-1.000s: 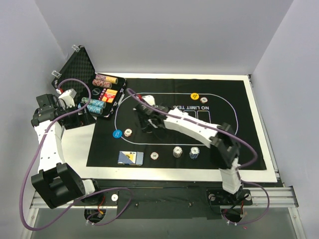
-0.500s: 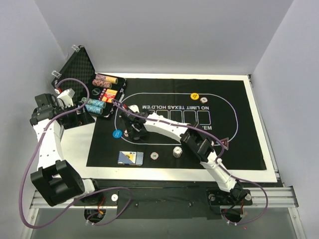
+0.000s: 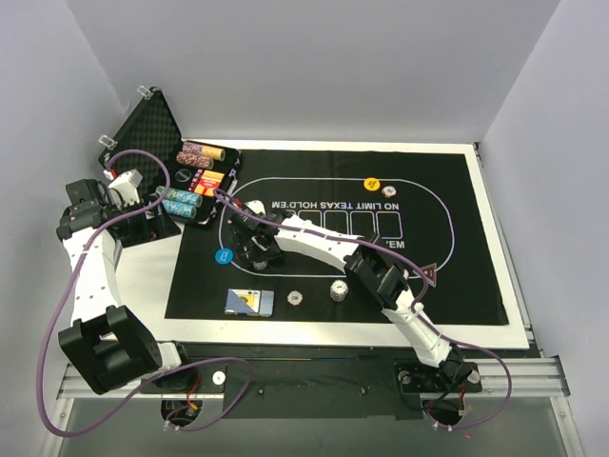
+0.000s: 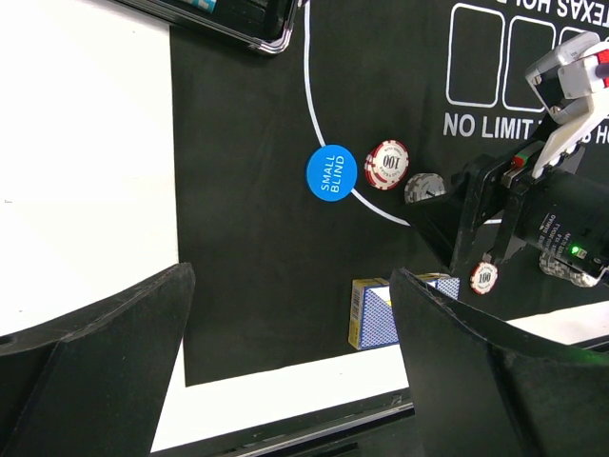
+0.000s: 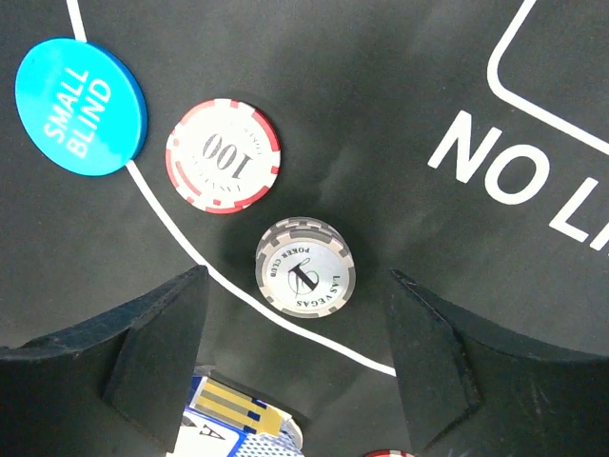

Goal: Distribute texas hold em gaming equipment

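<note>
My right gripper (image 5: 295, 286) is open, its jaws on either side of a grey "Las Vegas Poker Club" chip stack (image 5: 304, 265) that sits on the mat without touching them. A red 100 chip (image 5: 223, 155) and the blue Small Blind button (image 5: 81, 105) lie just beyond it. The blue-backed card box (image 5: 238, 428) is at the near edge. In the top view this gripper (image 3: 259, 246) is beside the blue button (image 3: 224, 255). My left gripper (image 3: 143, 211) hovers by the case, open and empty (image 4: 285, 381). A yellow button (image 3: 372, 185) and a red triangular marker (image 3: 430, 273) lie further right.
The open black case (image 3: 143, 133) with rows of chips (image 3: 195, 181) stands at the back left, off the black felt mat (image 3: 457, 228). The card box (image 3: 249, 301) and two chips (image 3: 296, 298) (image 3: 338, 289) lie near the mat's front edge. The right arm spans the mat.
A second ago my right arm reached from the mat's centre; it has since swung left and down over the chips by the blue button. It has barely moved in the last half second. The left arm stays put.
</note>
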Robot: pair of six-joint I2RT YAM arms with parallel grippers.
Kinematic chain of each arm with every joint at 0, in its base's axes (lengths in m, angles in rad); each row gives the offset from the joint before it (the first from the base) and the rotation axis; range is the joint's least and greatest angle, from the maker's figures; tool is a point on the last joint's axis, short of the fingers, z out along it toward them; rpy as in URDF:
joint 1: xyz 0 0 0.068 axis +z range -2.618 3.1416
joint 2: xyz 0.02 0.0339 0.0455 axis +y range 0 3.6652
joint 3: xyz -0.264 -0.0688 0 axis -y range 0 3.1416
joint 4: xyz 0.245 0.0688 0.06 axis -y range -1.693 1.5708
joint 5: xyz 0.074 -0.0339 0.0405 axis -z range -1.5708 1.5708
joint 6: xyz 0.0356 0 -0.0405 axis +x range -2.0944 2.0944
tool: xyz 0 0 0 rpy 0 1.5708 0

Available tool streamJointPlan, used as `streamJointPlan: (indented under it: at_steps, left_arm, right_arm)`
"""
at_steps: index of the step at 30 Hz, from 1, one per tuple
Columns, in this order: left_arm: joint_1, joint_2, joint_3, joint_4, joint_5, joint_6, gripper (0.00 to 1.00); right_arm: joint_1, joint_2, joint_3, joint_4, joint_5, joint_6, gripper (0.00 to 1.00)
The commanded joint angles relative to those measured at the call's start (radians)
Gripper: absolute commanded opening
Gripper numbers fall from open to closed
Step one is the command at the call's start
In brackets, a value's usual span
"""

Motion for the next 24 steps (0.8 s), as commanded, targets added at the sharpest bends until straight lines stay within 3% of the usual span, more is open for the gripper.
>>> streamJointPlan:
  at_steps: [1, 9, 18, 24]
  left_arm:
    - [0.008, -0.017, 0.035, -0.001, 0.038, 0.016, 0.95]
    - [0.008, -0.028, 0.028, -0.004, 0.035, 0.017, 0.95]
    - [0.009, -0.042, 0.003, 0.002, 0.042, 0.022, 0.95]
    - [0.009, -0.040, 0.003, 0.002, 0.048, 0.020, 0.95]
  right_arm:
    - [-0.004, -0.059, 0.022, -0.041, 0.022, -0.021, 0.69]
    - [-0.022, -0.368, -0.158, -0.046, 0.130, -0.050, 0.79]
    - [-0.054, -0.709, -0.679, -0.031, 0.237, -0.013, 0.87]
    - [-0.073, -0.808, -0.860, 0.006, 0.216, 0.015, 0.89]
